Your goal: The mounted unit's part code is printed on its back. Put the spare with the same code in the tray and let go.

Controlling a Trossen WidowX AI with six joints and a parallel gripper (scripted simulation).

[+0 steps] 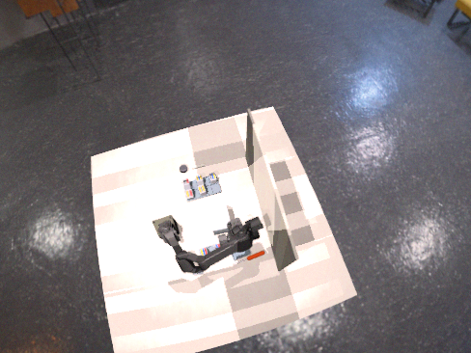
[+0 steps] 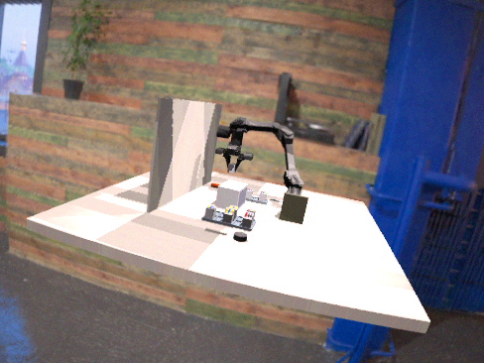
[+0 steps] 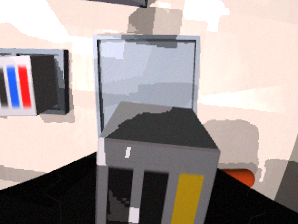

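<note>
My gripper [image 2: 231, 166] is shut on a grey spare unit [image 3: 161, 161], whose visible face has two black bars and one yellow bar. The unit is above the table, and in the wrist view it covers the near end of the shallow blue-grey tray [image 3: 145, 65] [image 1: 239, 256]. The rest of the tray shows bare. A unit with black, blue and red bars [image 3: 19, 85] sits in a holder left of the tray. Several other units stand on a dark board [image 2: 228, 223] [image 1: 216, 188]. I cannot pick out the mounted unit or read any code.
A tall panel [image 1: 270, 193] [image 2: 185, 149] stands beside the arm. A pale grey box [image 2: 230, 194] stands behind the board. A red-orange rod [image 1: 256, 256] [image 3: 240, 177] lies beside the tray. A black disc [image 1: 183, 168] [image 2: 240, 236] lies near the board.
</note>
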